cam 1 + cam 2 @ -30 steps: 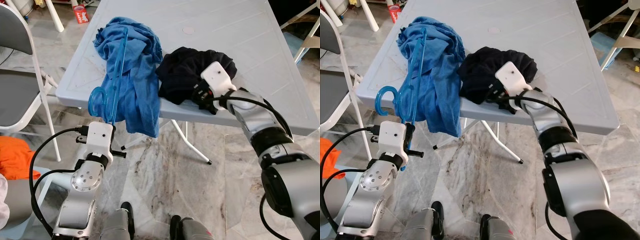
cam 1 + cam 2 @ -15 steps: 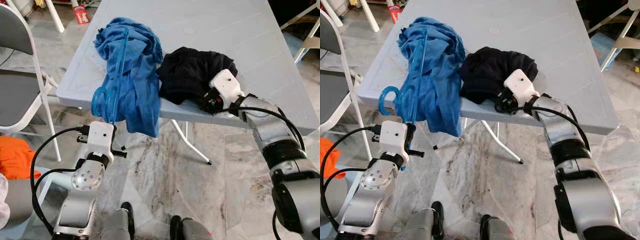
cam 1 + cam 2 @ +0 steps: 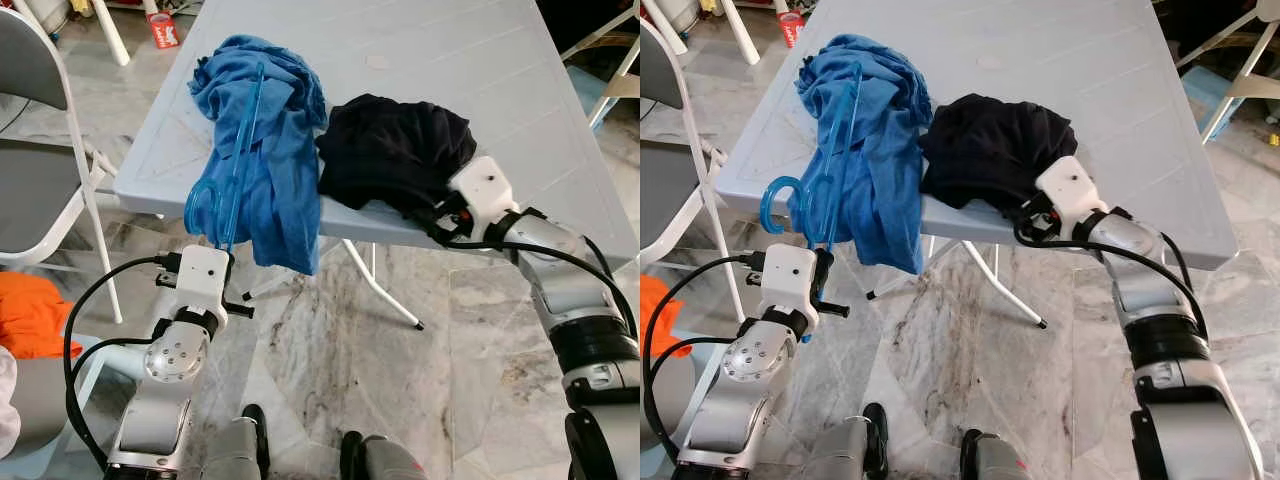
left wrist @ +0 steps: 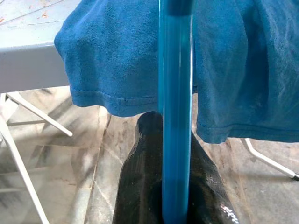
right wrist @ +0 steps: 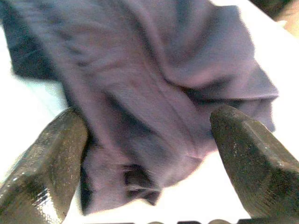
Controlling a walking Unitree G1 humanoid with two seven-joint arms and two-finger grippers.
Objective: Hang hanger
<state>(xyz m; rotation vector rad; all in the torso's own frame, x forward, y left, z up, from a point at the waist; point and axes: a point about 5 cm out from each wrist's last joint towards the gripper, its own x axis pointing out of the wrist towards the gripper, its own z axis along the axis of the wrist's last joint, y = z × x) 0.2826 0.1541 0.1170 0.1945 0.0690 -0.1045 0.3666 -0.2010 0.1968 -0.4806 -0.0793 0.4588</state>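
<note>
L gripper (image 3: 818,270) clamped on blue hanger (image 3: 830,170), R gripper (image 5: 149,154) wide open, empty at black garment (image 3: 990,150); risk: blue shirt (image 3: 875,150) snags hanger, drags off table (image 3: 1120,110).

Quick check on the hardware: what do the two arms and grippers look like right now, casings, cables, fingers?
Both arms are silver metal with black joint bands. Each wrist carries a white boxy casing above the left gripper and right gripper, with black cables looping along the forearms. The left arm has a round silver joint with small holes. The fingers are long, black and textured.
</note>
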